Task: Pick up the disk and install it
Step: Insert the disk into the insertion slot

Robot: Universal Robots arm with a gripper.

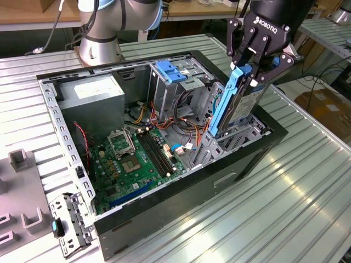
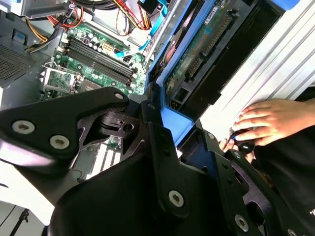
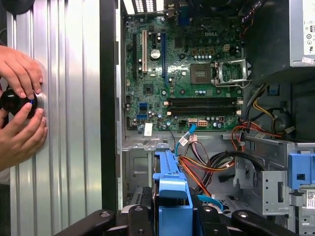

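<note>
At the drive bay (image 1: 245, 138), fingers (image 1: 239, 55) clamp the disk (image 1: 232, 104) on edge, long axis steeply upright

Bright overhead light; glare on table (image 1: 299, 183)

A black computer case (image 1: 164, 219) is lying open on a ribbed metal table (image 1: 274, 208), directly under the claw (image 1: 251, 71). A green circuit board (image 1: 137, 159) is sitting on the case floor, below the claw and toward the exterior view's left. A grey power box (image 1: 93, 98) is resting beyond the board, well apart from the claw. A blue latch (image 1: 171, 72) is topping a metal cage (image 1: 164, 96) near the claw. Red and orange wires (image 1: 184, 120) are trailing between the cage and the board.
</note>
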